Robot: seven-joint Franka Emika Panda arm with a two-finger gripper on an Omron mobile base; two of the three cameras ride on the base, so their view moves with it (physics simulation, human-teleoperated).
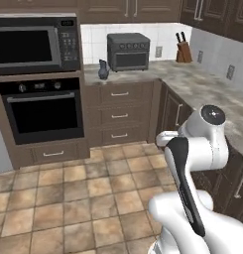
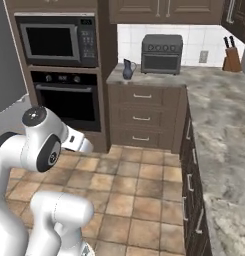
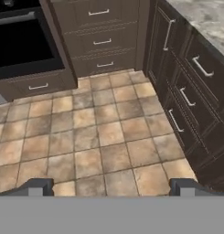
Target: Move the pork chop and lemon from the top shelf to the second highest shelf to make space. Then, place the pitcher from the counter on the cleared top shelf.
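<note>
Hand [image 3: 111, 186] is wide open with nothing in it, and from my seat it's pointing down at the tiled floor [image 3: 99, 137], fingertips [image 3: 38, 186] spread far apart over the tiles. I can see the pitcher [image 1: 103, 70] sitting upright on the tabletop [image 1: 202, 84], near its left end, just left of the toaster oven [image 1: 128, 51]. From the right base camera the pitcher [image 2: 128, 69] is standing between the wall oven [image 2: 69, 97] column and the toaster oven [image 2: 162, 53].

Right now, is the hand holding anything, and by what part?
Nothing is held. The hand is open, fingertips wide apart over bare floor tiles. The pitcher stands untouched on the counter.
</note>
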